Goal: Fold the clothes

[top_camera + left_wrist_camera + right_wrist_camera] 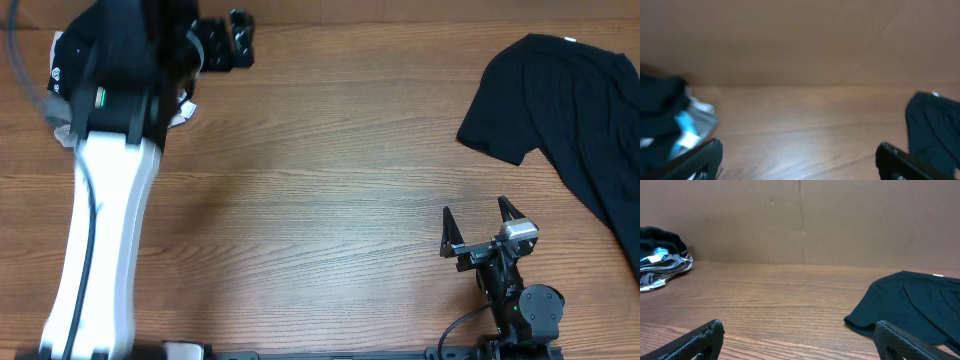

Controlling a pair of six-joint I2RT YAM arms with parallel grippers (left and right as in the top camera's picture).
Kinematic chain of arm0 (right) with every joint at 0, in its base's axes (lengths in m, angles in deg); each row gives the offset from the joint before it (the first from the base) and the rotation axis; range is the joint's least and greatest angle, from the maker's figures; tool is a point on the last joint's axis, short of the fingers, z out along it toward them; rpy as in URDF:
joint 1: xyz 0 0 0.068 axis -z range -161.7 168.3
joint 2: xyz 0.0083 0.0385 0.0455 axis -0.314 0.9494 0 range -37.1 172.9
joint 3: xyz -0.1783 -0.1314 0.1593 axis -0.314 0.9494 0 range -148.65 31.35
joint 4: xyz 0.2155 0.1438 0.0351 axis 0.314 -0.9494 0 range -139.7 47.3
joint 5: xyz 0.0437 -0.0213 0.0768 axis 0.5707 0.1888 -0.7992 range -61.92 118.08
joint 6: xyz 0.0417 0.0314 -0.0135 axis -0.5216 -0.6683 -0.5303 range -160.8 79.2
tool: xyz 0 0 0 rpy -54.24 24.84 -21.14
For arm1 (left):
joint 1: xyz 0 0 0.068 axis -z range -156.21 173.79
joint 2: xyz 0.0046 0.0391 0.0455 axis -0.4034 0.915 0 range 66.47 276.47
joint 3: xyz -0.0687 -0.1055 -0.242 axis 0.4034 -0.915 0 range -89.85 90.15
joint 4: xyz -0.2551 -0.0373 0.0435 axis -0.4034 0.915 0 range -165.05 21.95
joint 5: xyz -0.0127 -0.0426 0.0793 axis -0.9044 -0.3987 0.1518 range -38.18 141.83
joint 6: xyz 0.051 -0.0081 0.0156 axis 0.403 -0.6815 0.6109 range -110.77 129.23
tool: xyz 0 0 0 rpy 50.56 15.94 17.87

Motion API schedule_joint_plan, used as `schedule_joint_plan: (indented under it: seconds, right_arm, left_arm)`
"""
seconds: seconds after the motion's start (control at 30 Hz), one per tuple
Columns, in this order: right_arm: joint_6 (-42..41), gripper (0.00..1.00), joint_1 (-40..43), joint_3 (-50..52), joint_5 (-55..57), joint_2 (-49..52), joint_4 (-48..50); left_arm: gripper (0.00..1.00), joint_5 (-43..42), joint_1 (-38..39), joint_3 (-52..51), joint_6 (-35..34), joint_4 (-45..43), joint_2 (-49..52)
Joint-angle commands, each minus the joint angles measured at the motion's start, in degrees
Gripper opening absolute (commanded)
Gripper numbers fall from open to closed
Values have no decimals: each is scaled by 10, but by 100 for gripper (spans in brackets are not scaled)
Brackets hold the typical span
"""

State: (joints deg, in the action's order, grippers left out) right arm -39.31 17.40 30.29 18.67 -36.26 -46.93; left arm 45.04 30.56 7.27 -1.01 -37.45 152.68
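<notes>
A black short-sleeved shirt (570, 110) lies spread at the right of the table, one sleeve pointing left; it also shows in the right wrist view (910, 305) and, blurred, in the left wrist view (935, 130). A bundle of clothes (62, 95), black with grey and light-blue parts, sits at the far left, mostly hidden under my left arm. The bundle (662, 255) shows far left in the right wrist view. My left gripper (244, 40) hangs open to the right of the bundle, holding nothing. My right gripper (482, 215) stands open near the front edge, just short of the shirt's sleeve.
The white left arm (100, 220) crosses the left side of the wooden table (320, 180) from the front edge to the back. A brown wall (800, 220) rises behind the table. The right arm's base (520, 310) sits at the front edge.
</notes>
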Motion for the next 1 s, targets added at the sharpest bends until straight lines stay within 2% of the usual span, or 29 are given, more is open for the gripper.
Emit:
schedule_joint_plan:
  seconds: [0.0,0.17,0.33,0.5,0.67,0.97]
  right_arm:
    - [-2,100,-3,6,7,-7,3]
    - [-2,100,-3,6,7,-7,3]
    - [-2,100,-3,6,7,-7,3]
    - [-2,100,-3,6,7,-7,3]
    - [-2,100,-3,6,7,-7,3]
    - [-2,100,-3,6,7,-7,3]
  left_arm:
    - [100,42,0,-145,52,-56,-90]
    - [100,42,0,-336,105,-131,-226]
    - [100,37,0,-522,105,-224,-367]
    - [100,28,-1,-714,105,-329,-550]
    - [100,23,-14,-806,102,-335,-668]
    - [100,22,-41,-888,100,-357,-780]
